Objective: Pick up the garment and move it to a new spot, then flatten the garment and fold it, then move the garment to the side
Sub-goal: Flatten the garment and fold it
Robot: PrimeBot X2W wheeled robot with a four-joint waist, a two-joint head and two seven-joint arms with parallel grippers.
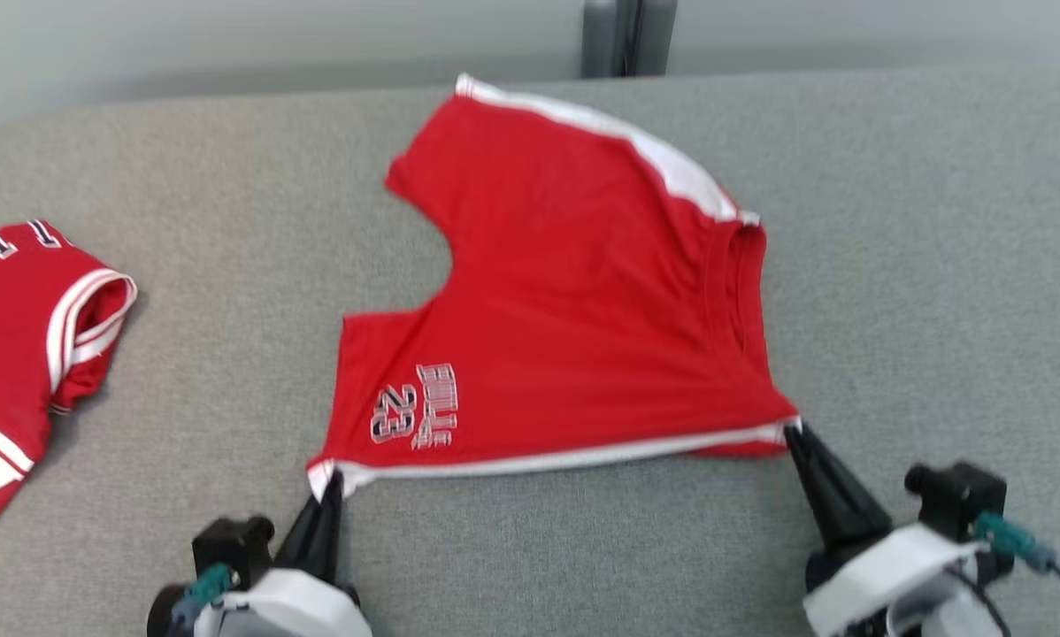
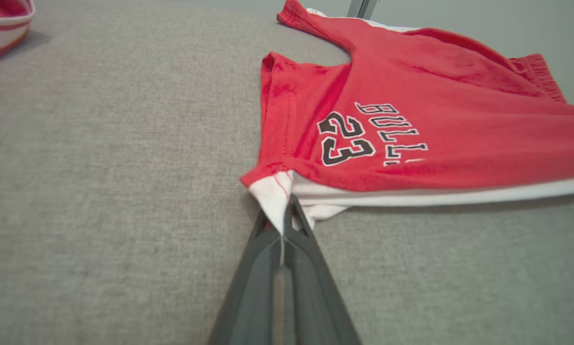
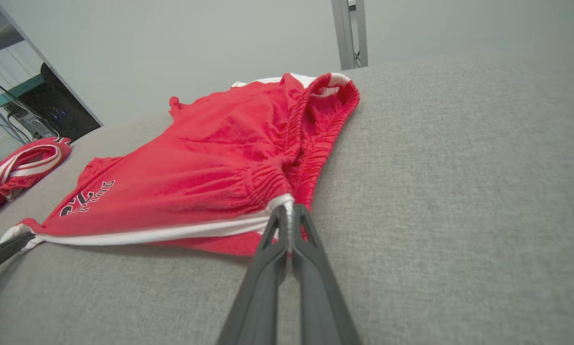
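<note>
The garment [image 1: 565,292] is a red piece with a white side stripe, a gathered elastic band on its right edge and a dark "BULLS 23" print [image 2: 363,136]; it looks like shorts. It lies spread on the grey padded surface [image 1: 937,265], and its near white-striped edge is stretched taut between my two grippers. My left gripper [image 1: 328,482] is shut on the white near-left corner [image 2: 272,196]. My right gripper [image 1: 791,433] is shut on the near-right corner at the elastic band [image 3: 282,201]. The held edge [image 3: 162,235] is slightly lifted, with shadow under it.
A second red garment with white-and-red striped edging [image 1: 26,345] lies bunched at the far left of the surface. A grey metal post [image 1: 627,35] stands behind the back edge. Bare grey surface stretches right of the garment and in front of it.
</note>
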